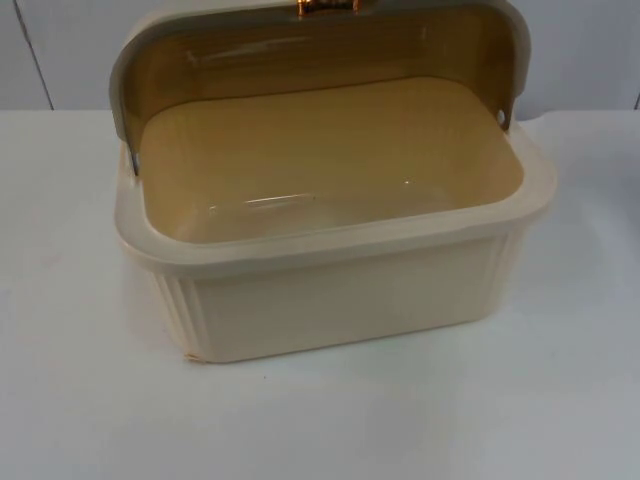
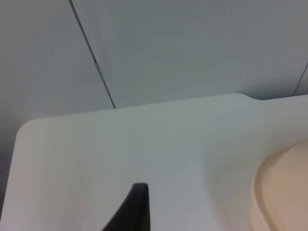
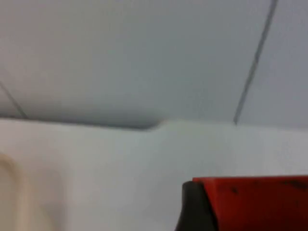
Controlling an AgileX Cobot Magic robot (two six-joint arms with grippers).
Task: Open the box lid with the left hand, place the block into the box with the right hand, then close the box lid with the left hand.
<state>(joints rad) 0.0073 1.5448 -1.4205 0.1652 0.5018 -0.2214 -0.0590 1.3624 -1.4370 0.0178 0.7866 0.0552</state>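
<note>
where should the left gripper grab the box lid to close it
Judging by its pose, grip the lid by the copper-coloured handle at its raised upper edge, coming from above: the lid stands tilted back behind the box, so that edge is free.

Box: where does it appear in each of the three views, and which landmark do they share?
Top: box, lid open, mid-table.
Left wrist: its rim beside left gripper.
Right wrist: its rim, across from right gripper holding block.
Shared: grey wall behind table.
</note>
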